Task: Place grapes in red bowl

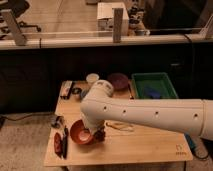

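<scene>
Pincer [98,134] | above right rim of red bowl [74,131] | grip: cannot tell

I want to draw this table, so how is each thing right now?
Red bowl: upright on the table, front left.
Grapes: dark bunch above the red bowl's right rim, by the gripper; not clearly inside.
Gripper: raised, above the red bowl's right rim.
Purple bowl: upright, at the back.
Cup: upright, at the back.
Green tray: lying flat, something blue inside.
</scene>
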Robot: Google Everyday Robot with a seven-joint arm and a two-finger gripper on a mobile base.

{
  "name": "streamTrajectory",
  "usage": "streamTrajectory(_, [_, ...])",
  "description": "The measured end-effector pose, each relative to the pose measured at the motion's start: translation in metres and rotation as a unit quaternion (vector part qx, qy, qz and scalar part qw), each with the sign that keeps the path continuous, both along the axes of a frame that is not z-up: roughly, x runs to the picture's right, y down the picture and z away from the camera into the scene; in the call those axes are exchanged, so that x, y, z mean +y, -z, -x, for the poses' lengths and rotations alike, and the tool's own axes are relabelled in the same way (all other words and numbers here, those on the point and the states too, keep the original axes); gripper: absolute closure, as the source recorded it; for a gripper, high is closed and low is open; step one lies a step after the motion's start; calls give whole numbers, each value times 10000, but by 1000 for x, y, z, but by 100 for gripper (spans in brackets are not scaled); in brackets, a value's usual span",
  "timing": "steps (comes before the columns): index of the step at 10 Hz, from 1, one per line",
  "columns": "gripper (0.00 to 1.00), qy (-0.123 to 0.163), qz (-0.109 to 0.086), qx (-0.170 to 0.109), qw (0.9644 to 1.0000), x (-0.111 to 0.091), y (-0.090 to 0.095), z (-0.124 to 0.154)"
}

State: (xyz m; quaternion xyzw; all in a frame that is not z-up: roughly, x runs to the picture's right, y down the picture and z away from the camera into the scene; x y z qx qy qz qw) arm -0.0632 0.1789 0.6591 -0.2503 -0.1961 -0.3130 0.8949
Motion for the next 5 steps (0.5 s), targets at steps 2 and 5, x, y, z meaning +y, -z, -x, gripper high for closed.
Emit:
streamTrajectory(2, [98, 72, -2, -44, 10000, 2, -4, 4])
streamTrajectory(5, [98, 132, 3, -112, 9998, 3, -7, 12])
